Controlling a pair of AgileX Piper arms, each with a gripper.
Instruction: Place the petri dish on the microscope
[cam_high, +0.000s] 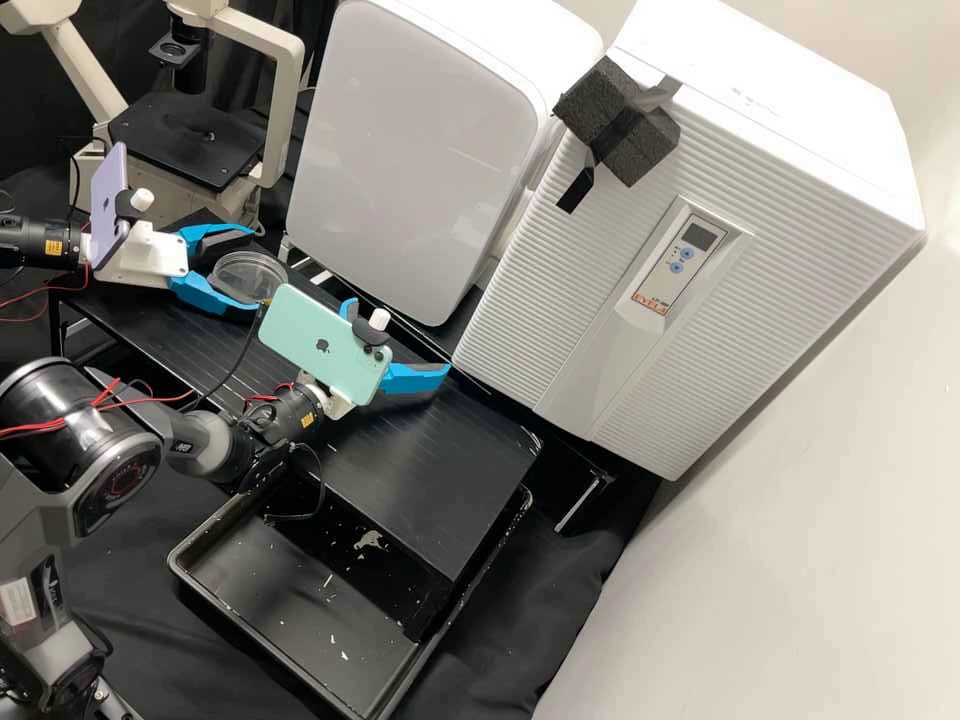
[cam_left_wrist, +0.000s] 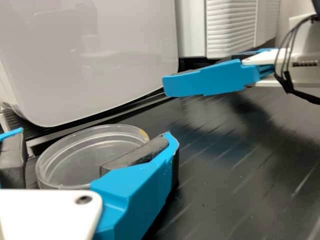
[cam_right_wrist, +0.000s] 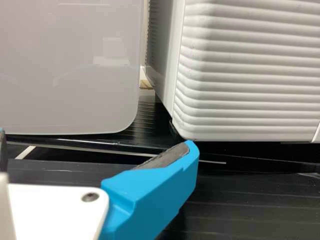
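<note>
My left gripper (cam_high: 252, 268) is open around the clear round petri dish (cam_high: 248, 277), which lies on the black bench. In the left wrist view, the dish (cam_left_wrist: 95, 152) sits between the fingers of the left gripper (cam_left_wrist: 95, 135), a small gap showing on one side, while the other finger hides part of its rim. The microscope (cam_high: 190, 138), with a flat black stage, stands at the back left in the high view. Farther along the bench, my right gripper (cam_high: 398, 338) is open with nothing between its fingers. The right wrist view also shows the right gripper (cam_right_wrist: 97, 139) spread wide.
A white glossy-fronted box (cam_high: 420, 150) and a ribbed white appliance (cam_high: 640, 260) stand along the bench's back edge. A black tray (cam_high: 300, 610) lies in front, under the bench edge. The right arm's blue finger (cam_left_wrist: 210, 80) hangs beyond the dish in the left wrist view.
</note>
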